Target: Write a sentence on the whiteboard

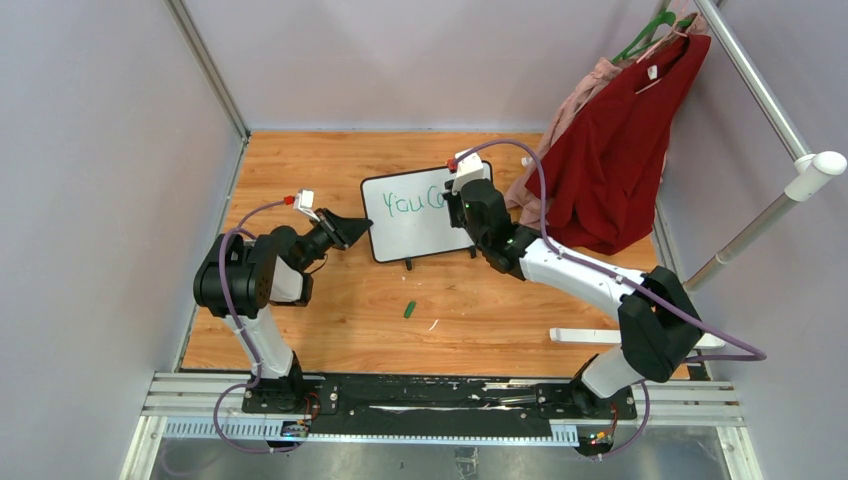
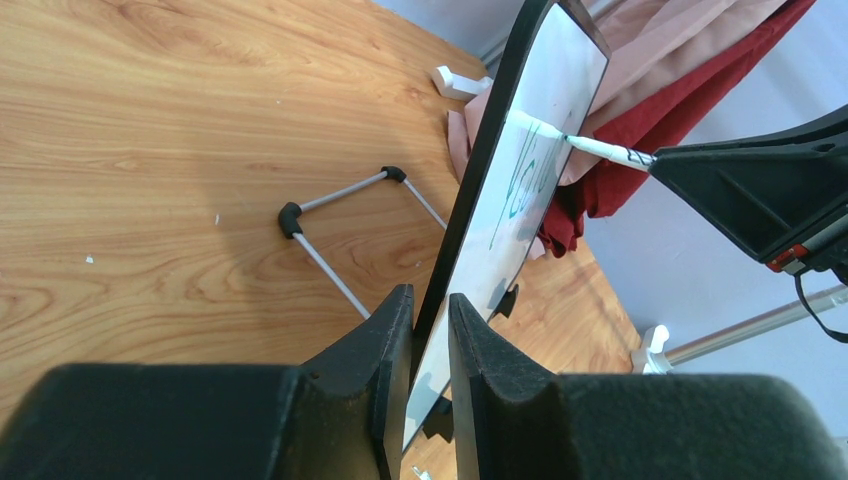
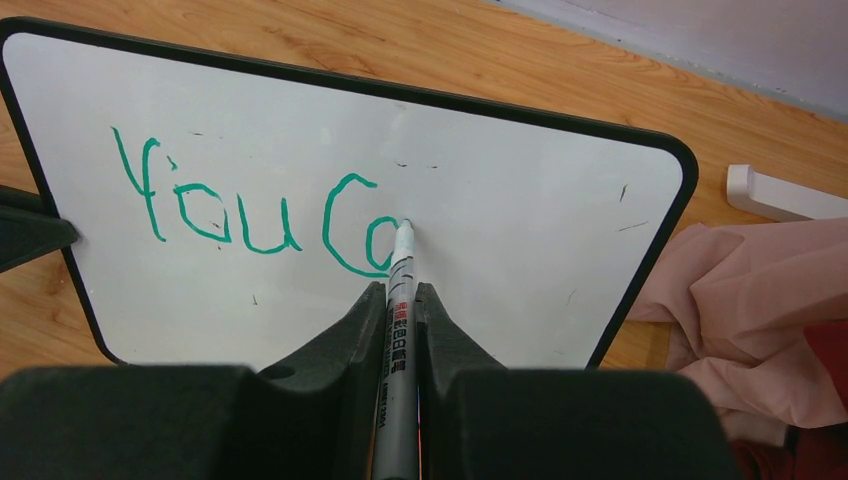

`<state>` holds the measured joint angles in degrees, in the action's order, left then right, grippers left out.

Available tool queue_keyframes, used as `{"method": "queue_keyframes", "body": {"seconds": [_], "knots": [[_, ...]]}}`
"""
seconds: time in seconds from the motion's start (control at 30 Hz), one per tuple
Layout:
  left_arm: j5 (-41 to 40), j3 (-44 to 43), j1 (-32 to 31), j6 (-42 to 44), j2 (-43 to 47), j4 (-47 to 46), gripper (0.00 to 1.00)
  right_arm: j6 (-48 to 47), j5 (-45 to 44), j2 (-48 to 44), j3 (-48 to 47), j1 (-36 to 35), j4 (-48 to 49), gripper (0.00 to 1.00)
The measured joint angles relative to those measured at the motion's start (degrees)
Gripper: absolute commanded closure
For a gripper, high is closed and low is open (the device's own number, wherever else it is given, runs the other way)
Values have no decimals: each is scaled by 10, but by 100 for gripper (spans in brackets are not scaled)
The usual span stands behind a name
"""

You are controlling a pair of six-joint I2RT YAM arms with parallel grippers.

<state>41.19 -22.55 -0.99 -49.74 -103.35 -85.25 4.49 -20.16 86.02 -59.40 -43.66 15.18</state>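
The whiteboard (image 1: 405,225) (image 3: 500,230) (image 2: 545,150) stands tilted on its black feet in the middle of the wooden table. Green lettering, the sentence (image 3: 250,215) (image 1: 410,203), reads "You C" with part of another letter. My left gripper (image 1: 350,230) (image 2: 430,315) is shut on the whiteboard's left edge, one finger on each face. My right gripper (image 1: 470,205) (image 3: 400,295) is shut on a white marker (image 3: 398,330) (image 2: 605,150), whose tip touches the board at the end of the lettering.
A small green cap (image 1: 409,309) lies on the table in front of the board. Red and pink garments (image 1: 610,150) hang on a white rack (image 1: 790,150) at the right, their hems close to the right of the board. A wire stand (image 2: 340,235) lies behind it.
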Motion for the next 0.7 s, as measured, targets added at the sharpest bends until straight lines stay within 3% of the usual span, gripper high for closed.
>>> {"method": "queue_keyframes", "body": {"seconds": [0.7], "knots": [[-2, 0, -2, 0, 0, 0, 76, 9, 1, -24, 30, 0, -14, 100]]}}
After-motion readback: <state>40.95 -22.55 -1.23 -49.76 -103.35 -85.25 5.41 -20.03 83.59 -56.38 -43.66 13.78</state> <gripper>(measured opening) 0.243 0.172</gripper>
